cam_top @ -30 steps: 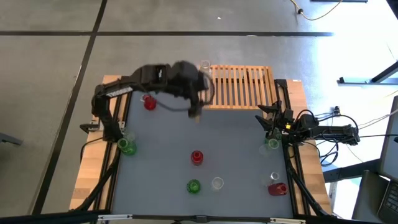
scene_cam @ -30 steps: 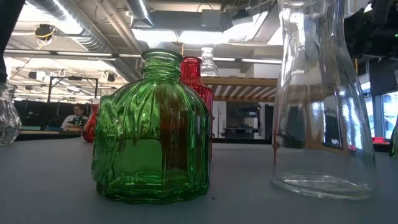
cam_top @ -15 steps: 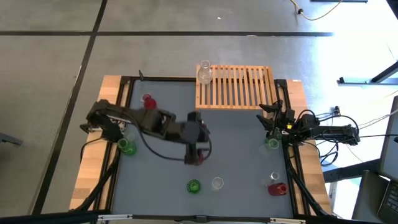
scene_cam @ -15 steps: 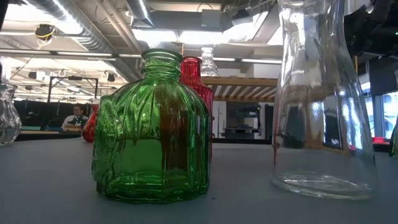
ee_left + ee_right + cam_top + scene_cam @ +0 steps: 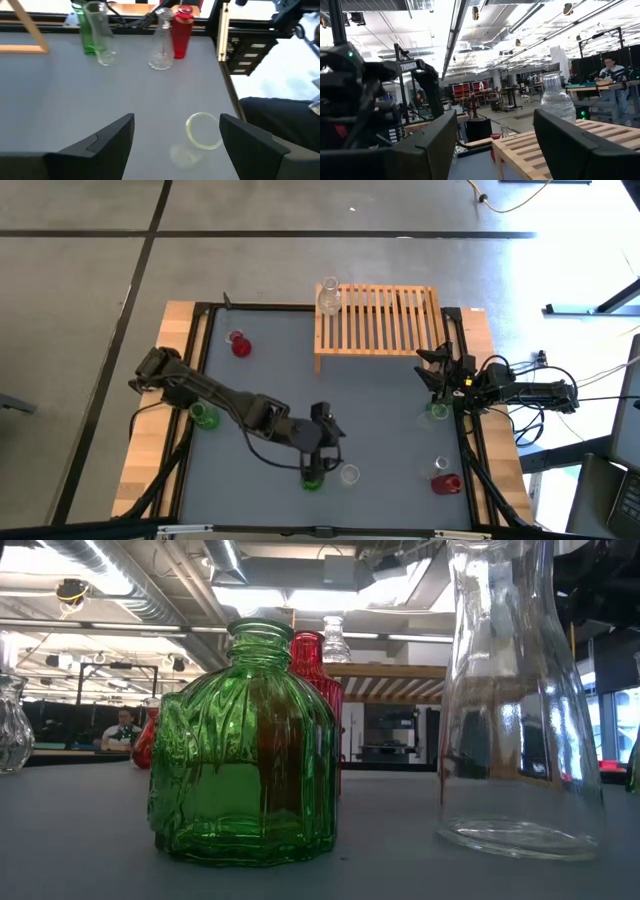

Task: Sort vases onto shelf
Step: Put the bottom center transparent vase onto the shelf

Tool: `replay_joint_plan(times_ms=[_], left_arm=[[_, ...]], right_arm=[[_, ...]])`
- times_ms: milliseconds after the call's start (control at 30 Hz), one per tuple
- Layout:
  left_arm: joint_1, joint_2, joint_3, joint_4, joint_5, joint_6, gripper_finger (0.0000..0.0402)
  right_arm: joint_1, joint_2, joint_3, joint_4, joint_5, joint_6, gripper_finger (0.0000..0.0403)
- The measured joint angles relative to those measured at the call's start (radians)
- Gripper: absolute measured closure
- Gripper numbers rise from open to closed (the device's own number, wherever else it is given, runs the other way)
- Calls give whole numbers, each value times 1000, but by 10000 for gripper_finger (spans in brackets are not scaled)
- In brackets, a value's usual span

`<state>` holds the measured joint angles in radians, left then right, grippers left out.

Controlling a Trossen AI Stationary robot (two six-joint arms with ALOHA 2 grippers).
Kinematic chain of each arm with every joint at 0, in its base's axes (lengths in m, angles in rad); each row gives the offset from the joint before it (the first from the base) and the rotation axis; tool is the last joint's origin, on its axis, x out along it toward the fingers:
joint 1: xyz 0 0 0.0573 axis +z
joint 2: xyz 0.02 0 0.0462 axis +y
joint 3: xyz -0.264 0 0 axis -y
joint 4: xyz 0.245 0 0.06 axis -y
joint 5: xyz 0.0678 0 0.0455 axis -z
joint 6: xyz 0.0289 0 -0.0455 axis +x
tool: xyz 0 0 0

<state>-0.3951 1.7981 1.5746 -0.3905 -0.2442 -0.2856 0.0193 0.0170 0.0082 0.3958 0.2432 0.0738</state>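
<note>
Glass, one clear vase [image 5: 328,296] already on the shelf [image 5: 380,320]; well before that shelf, the wide-jawed left gripper [image 5: 322,442] hovers empty near a green vase [image 5: 311,478], apparently needing descent and closure.

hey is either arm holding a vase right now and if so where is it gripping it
Neither. The left tool is open above the table with nothing between its fingers. The right tool is open and empty near the shelf.

1. We see the shelf [image 5: 378,319] at the worktop's [image 5: 270,380] far edge, one vase [image 5: 328,297] on its left end.
2. Other vases [image 5: 349,474] stand scattered across the worktop.
</note>
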Motion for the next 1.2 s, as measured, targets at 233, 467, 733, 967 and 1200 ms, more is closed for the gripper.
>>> replay_joint_plan(times_ms=[233, 467, 733, 967, 1200], left_arm=[[-34, 16, -84, 132, 0, -1, 115], [-23, 63, -85, 167, 41, -3, 115], [-24, 80, -64, 188, 56, -48, 115], [-25, 172, 25, 164, 79, -46, 115], [-22, 191, 43, 147, 104, -59, 115]], right_arm=[[0, 0, 0, 24, 16, -46, 152], [0, 0, 0, 22, 27, -71, 152], [0, 0, 0, -6, 27, -76, 152], [0, 0, 0, -6, 27, -76, 152], [0, 0, 0, -30, 26, -78, 152]])
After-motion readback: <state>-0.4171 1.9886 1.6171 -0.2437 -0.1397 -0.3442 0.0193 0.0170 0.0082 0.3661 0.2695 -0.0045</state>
